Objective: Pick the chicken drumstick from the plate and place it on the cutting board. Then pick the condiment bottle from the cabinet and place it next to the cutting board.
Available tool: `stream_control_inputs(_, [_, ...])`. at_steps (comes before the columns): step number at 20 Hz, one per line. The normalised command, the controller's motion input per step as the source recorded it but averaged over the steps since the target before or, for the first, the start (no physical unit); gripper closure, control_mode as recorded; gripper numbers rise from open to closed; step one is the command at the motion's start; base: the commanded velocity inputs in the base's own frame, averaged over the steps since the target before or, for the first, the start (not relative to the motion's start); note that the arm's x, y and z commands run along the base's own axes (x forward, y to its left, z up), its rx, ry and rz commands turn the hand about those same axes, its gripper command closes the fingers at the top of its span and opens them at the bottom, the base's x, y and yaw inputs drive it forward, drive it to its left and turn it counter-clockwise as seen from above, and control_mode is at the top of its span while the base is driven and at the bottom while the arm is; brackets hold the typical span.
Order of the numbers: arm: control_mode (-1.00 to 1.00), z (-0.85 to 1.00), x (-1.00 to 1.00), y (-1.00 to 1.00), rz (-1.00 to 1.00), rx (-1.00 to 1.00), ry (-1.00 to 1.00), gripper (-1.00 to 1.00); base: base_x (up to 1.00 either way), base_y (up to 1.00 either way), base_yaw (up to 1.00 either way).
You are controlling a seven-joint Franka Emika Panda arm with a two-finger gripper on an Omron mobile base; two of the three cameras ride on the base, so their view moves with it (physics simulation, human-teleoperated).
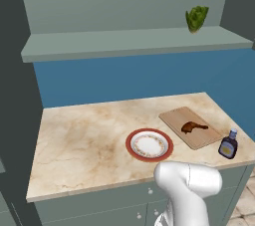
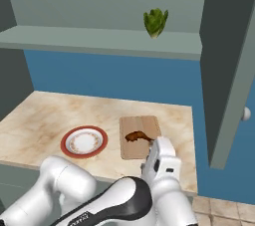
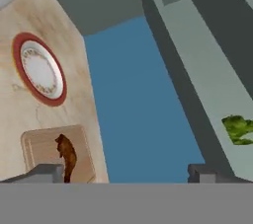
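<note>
Marble tabletop [image 1: 79,140] is set under the cabinet [image 1: 134,43], where a leafy vegetable [image 1: 196,18] is kept. Cutting board [image 1: 190,126] is topped by the chicken drumstick [image 1: 193,127]; beside it are seen the plate [image 1: 149,145] and condiment bottle [image 1: 228,145]. Hand [image 3: 126,172] is held released, empty.

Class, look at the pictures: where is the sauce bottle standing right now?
In the left base view, the sauce bottle stands on the counter near its front right corner, just right of the cutting board.

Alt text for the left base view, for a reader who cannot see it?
A chicken drumstick lies on a cutting board on a marble counter, an empty plate to its left, a condiment bottle to its right.
</note>
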Motion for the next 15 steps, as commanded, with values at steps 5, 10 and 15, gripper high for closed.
stream_control_inputs(5, [-1.00, 0.36, -0.54, 0.00, 0.00, -0.54, -0.20, -1.00, 0.00, 0.00, 0.00])
stream_control_inputs(10, [-1.00, 0.49, -0.44, 0.00, 0.00, -0.58, -0.21, -1.00, 0.00, 0.00, 0.00])
stream_control_inputs(15, [-1.00, 0.54, -0.40, 0.02, 0.00, -0.60, -0.19, -1.00, 0.00, 0.00, 0.00])
